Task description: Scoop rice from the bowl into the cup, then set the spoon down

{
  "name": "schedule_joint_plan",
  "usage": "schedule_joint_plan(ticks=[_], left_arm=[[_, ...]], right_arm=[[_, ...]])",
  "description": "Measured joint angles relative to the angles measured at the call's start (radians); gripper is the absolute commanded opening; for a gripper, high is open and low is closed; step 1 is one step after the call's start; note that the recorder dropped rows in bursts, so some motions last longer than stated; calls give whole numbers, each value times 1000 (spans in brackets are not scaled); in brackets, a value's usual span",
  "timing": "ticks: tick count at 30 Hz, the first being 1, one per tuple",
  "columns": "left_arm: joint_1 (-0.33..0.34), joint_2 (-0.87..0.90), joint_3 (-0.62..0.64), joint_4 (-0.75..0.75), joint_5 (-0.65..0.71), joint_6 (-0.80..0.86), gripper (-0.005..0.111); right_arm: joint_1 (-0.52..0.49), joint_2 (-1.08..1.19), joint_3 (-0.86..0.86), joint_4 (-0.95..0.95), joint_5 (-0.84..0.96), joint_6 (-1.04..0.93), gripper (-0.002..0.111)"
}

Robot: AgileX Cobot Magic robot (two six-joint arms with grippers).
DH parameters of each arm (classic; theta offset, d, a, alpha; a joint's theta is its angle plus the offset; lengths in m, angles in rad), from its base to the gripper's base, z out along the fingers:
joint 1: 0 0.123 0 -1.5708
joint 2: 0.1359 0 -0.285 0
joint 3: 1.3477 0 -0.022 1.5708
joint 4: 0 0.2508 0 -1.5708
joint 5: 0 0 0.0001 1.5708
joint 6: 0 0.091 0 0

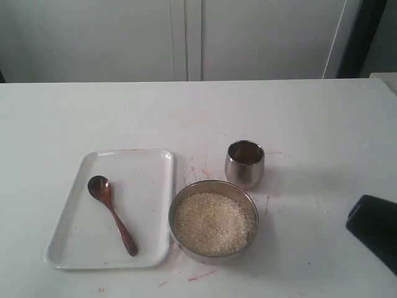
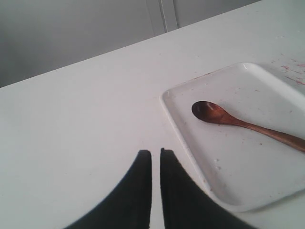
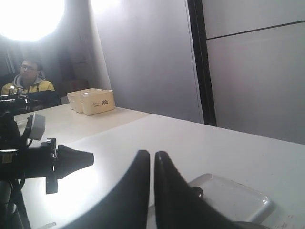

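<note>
1. Only the exterior view shows the shiny round steel bowl [image 1: 214, 182] of pale rice [image 1: 211, 223], with the small steel cup [image 1: 243, 172] just behind it. Only the right wrist view shows a seated person [image 3: 26, 78].
2. The reddish-brown wooden spoon [image 1: 111, 214] lies in a white rectangular tray [image 1: 149, 205] on the white table [image 1: 310, 118].
3. The left gripper [image 2: 156, 153] is slightly open and the right gripper [image 3: 152, 155] has its fingers together; both hold nothing.

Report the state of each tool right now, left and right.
Left tool: slightly open, holding nothing.
Right tool: closed, holding nothing.
</note>
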Motion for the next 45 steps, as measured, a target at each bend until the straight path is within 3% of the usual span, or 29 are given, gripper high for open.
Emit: schedule_joint_plan(ticks=[9, 16, 25, 34, 41, 45], left_arm=[[0, 0, 0, 0, 0, 0, 14], [0, 0, 0, 0, 0, 0, 14], [0, 0, 0, 0, 0, 0, 14], [0, 0, 0, 0, 0, 0, 14], [0, 0, 0, 0, 0, 0, 14], [0, 0, 0, 0, 0, 0, 14]], right_arm=[[0, -2, 157, 0, -150, 0, 4], [0, -2, 185, 0, -139, 0, 4], [0, -2, 186, 0, 71, 20, 4], [0, -2, 186, 4, 245, 259, 4], [0, -2, 186, -5, 271, 260, 4], [0, -2, 186, -30, 320, 164, 4]])
